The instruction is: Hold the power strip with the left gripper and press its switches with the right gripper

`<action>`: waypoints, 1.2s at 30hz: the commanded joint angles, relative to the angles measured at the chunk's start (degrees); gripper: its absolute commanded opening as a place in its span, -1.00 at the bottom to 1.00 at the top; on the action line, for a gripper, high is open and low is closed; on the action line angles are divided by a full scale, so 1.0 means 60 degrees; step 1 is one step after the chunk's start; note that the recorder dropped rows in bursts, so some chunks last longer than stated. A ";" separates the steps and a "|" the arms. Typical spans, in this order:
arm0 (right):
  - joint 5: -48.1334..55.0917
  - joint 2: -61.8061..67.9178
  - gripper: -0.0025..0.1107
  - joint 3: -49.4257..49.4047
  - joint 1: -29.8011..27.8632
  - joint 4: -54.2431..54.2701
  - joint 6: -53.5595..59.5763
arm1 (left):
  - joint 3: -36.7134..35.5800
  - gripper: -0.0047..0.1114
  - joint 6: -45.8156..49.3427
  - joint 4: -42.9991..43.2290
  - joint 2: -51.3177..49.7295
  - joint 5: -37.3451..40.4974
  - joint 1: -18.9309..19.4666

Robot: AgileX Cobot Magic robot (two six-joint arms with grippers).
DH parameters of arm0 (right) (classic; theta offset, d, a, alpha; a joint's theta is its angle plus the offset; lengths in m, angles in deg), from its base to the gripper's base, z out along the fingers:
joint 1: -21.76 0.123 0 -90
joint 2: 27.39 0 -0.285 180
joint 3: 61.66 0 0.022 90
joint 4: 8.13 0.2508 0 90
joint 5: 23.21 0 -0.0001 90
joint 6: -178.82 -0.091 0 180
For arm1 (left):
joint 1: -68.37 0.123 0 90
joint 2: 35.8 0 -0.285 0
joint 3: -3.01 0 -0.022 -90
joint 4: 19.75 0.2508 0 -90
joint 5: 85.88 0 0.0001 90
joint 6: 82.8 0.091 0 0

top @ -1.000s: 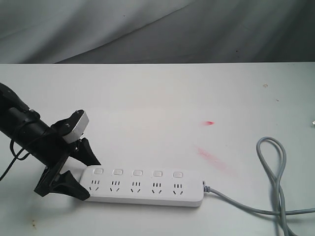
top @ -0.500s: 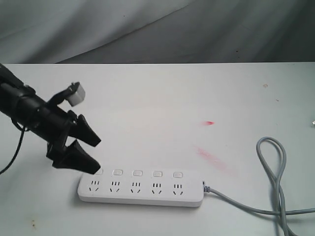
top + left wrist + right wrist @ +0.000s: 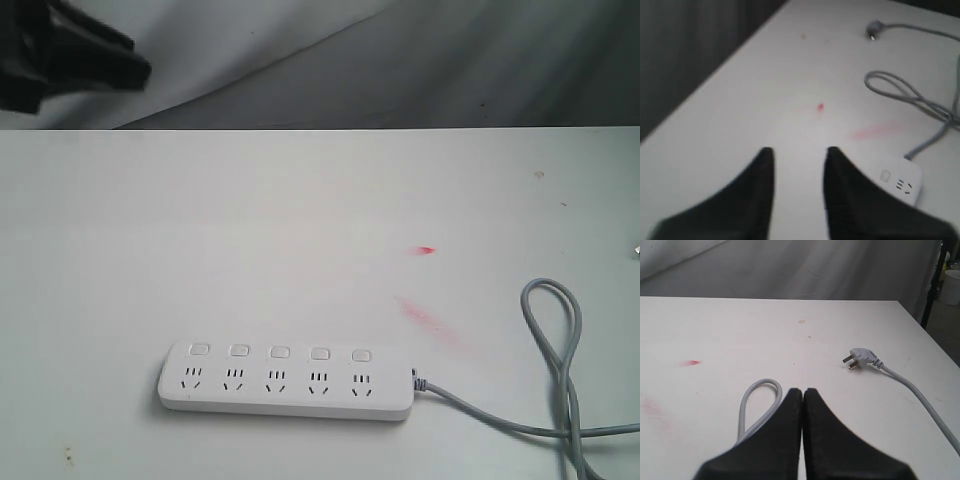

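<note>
Five switches [image 3: 280, 352], small white rounded squares, sit in a row on the power strip [image 3: 287, 385]. The strip is a long white rounded plastic bar lying flat low in the exterior view on the white table [image 3: 300, 200], with neither claw touching it.

Left gripper [image 3: 799, 152]: a blurred black mass cut off at the exterior view's upper left corner. Wide pointed jaws stand apart, and one finger hides most of the strip.

Right gripper [image 3: 802, 391]: outside the exterior view, smooth black jaws pressed together.

Cord [image 3: 562, 370]: grey, looped, cut off at the frame edge.

Plug [image 3: 860, 358]: grey, pins bare.

Smear [image 3: 432, 322]: red, faint.
</note>
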 commanded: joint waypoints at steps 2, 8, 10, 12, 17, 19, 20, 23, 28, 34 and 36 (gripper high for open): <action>-0.0035 -0.0064 -0.96 -0.0036 -0.0030 -0.0089 0.0053 | 0.0035 -0.88 -0.0158 -0.0245 0.1855 -0.0177 -0.0062; -0.0035 -0.0064 -0.96 -0.0036 -0.0030 -0.0089 0.0053 | 0.0035 -0.89 -0.0158 -0.0567 0.3319 -0.0177 -0.0062; -0.0035 -0.0064 -0.96 -0.0036 -0.0030 -0.0089 0.0053 | 0.0035 -0.89 -0.0158 -0.0567 0.3738 -0.0177 -0.0062; -0.0035 -0.0064 -0.96 -0.0036 -0.0030 -0.0089 0.0053 | 0.0035 -0.89 -0.0158 -0.0567 0.4090 -0.0177 -0.0062; -0.0035 -0.0064 -0.96 -0.0036 -0.0030 -0.0089 0.0053 | 0.0035 -0.89 -0.0158 -0.0567 0.4895 -0.0177 -0.0062; -0.0035 -0.0064 -0.96 -0.0036 -0.0030 -0.0089 0.0053 | 0.0035 -0.89 -0.0065 -0.0442 0.5192 -0.0177 -0.0062; -0.0035 -0.0064 -0.96 -0.0036 -0.0030 -0.0089 0.0053 | 0.0035 -0.89 0.0123 -0.0293 0.5327 -0.0228 -0.0062; -0.0035 -0.0064 -0.96 -0.0036 -0.0030 -0.0089 0.0053 | 0.0035 -0.89 0.0228 0.0310 0.5859 -0.0487 -0.0062; -0.0035 -0.0064 -0.96 -0.0036 -0.0030 -0.0089 0.0053 | -0.0515 -0.89 0.0235 0.1707 0.7021 -0.1666 -0.0062; -0.0035 -0.0064 -0.96 -0.0036 -0.0030 -0.0089 0.0053 | -0.2113 -0.89 0.0235 0.3496 0.8665 -0.3265 -0.0062; -0.0035 -0.0064 -0.96 -0.0036 -0.0030 -0.0089 0.0053 | -0.2734 -0.89 -0.0732 0.3836 0.9220 -0.4409 -0.0062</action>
